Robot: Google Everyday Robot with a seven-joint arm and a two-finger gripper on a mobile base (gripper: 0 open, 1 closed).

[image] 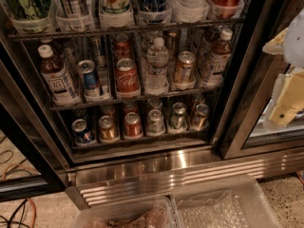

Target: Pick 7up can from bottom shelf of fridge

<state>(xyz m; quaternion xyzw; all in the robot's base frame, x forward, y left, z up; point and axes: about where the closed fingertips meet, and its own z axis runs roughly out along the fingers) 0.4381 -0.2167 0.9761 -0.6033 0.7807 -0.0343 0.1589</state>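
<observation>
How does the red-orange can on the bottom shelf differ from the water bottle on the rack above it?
The red-orange can is short and opaque; the water bottle is taller and clear. The can has a silver top, the bottle a white cap. The can sits on the bottom shelf, the bottle one rack higher. Both stand upright at the front of their lanes. The gripper is off to the right, outside the fridge.
</observation>
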